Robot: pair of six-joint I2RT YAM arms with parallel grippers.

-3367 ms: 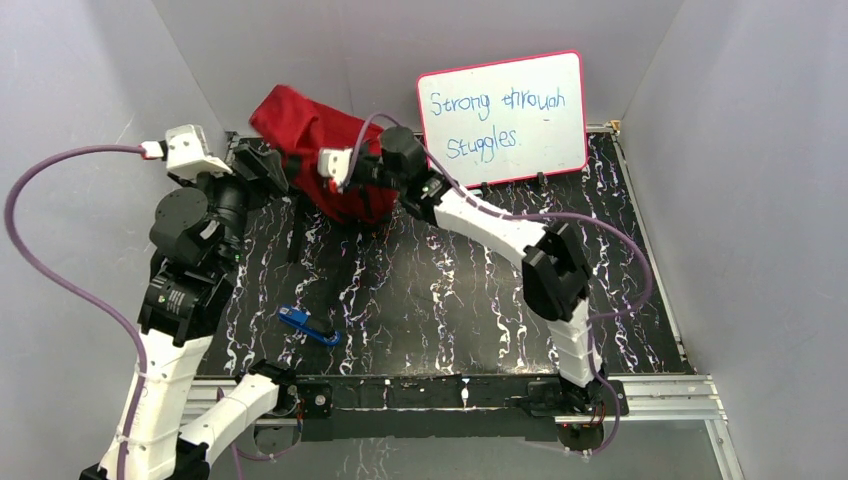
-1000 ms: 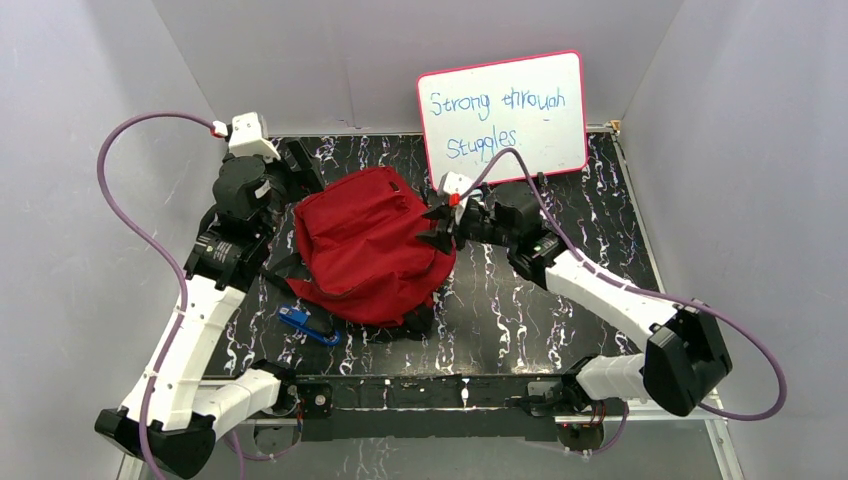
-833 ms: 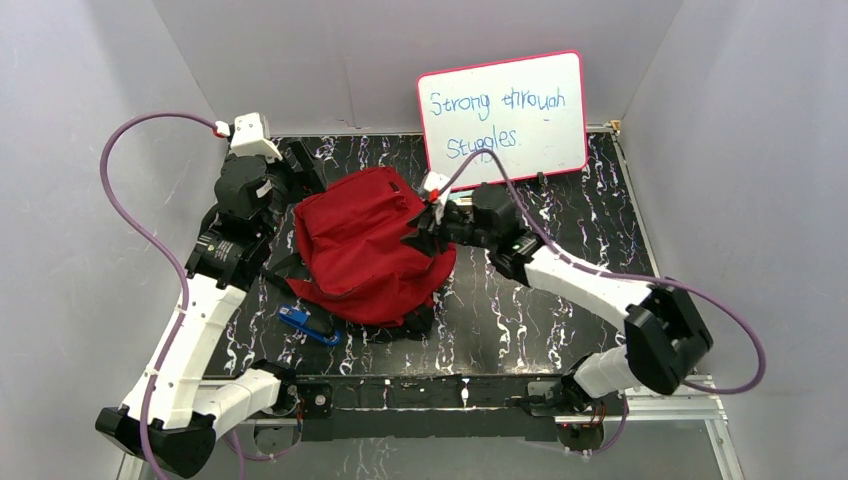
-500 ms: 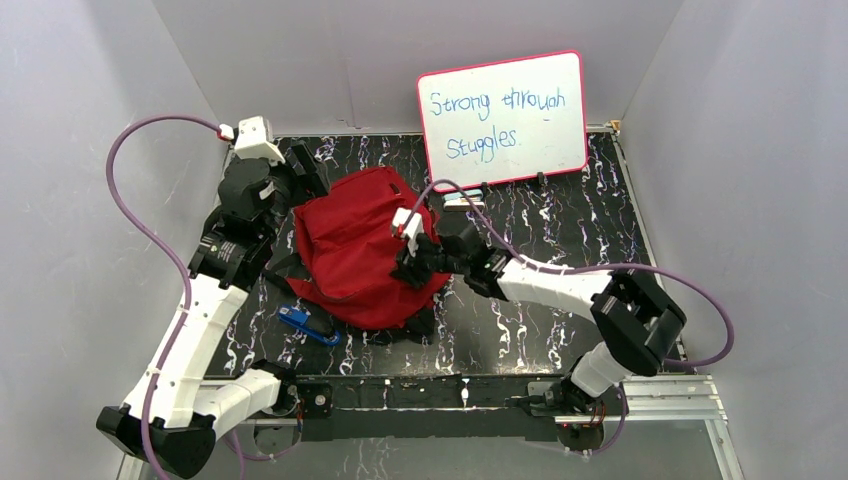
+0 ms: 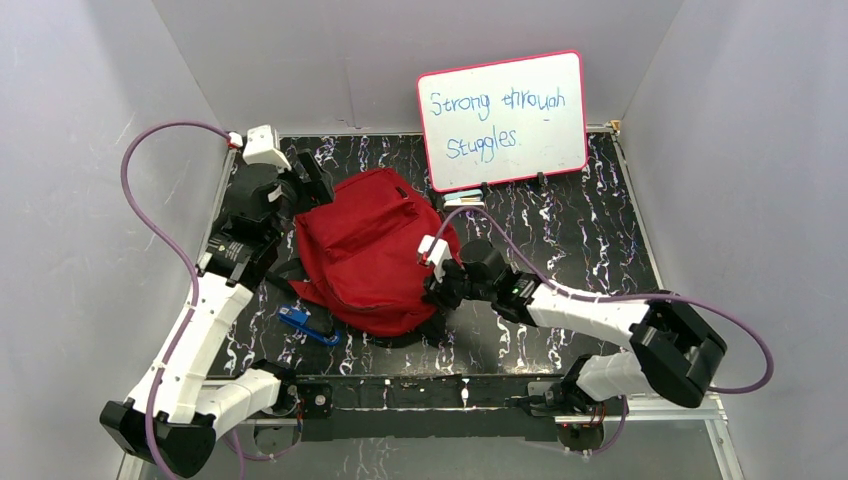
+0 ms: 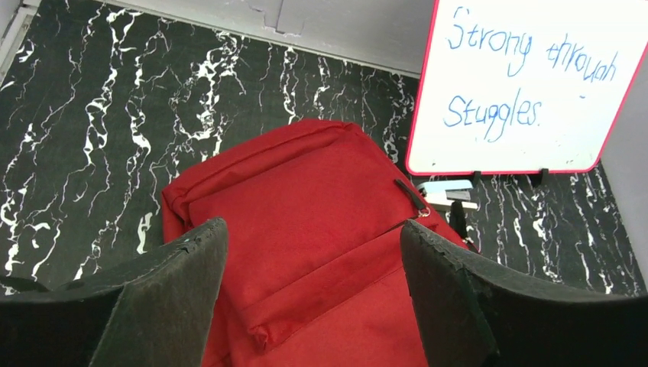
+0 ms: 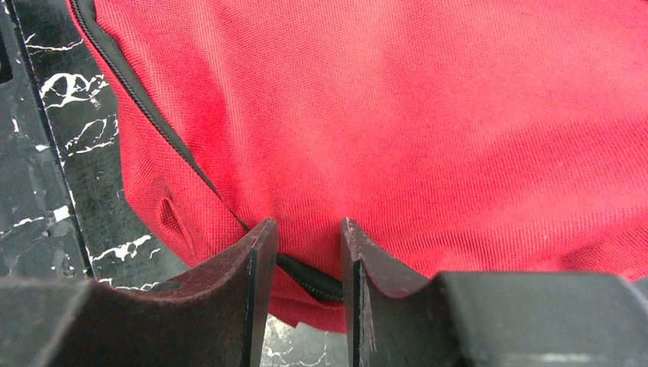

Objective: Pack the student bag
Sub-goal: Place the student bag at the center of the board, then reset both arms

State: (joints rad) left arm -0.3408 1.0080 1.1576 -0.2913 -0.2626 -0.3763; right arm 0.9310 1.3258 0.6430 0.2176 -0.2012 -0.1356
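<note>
The left arm (image 5: 195, 340) rises from its base along the left side of the table (image 5: 560, 250), elbow low and wrist high. It bends over so that the left gripper (image 5: 312, 183) points to the right and down. Its fingers (image 6: 172, 294) stand wide apart with nothing between them, hanging above the far left corner of the student bag (image 5: 365, 255). In the left wrist view the red cloth fills the gap between the fingertips and runs on ahead of them.

A small blue object (image 5: 308, 325) lies on the table just beside the bag's near left edge, well below the left fingers.

The bag lies flat near the middle of the table, between the two grippers. Its long axis runs from the far side towards the near edge, the near end leaning a little to the right. I cannot tell which end is its top.

The right arm (image 5: 590, 312) has its elbow pushed out to the right, and the forearm stretches low and leftward over the table. The right gripper (image 5: 437, 290) is against the bag's near right edge. Its fingers (image 7: 221, 290) stand narrow, tips at the red cloth, and the black zipper (image 7: 309, 283) crosses the gap between them. Whether they pinch it I cannot tell.

Beyond the right fingers, at the back of the table, stands a whiteboard (image 5: 502, 118).
</note>
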